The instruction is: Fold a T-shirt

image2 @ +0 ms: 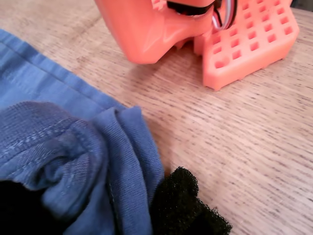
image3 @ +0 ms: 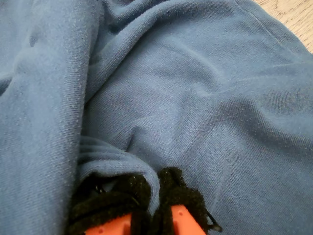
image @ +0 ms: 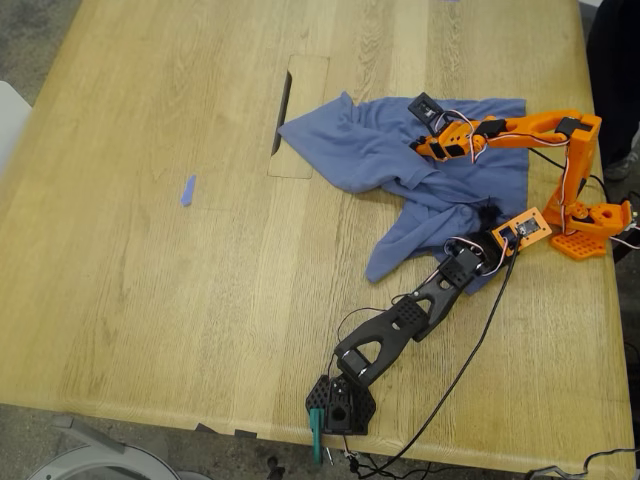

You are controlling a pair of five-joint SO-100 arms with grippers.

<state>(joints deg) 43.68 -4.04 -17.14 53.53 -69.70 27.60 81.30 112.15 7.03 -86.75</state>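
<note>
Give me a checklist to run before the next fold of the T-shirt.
1. My first end effector holds the T-shirt: ok, cloth is bunched between its pads.
2. My second end effector holds cloth: ok, a fold is pinched.
3. T-shirt lying flat: not ok, crumpled and twisted.
4. Orange arm base far enough from my first end effector: cannot tell, it looks close.
5. Room on the table toward the exterior view's left: ok, only a tape scrap.
</note>
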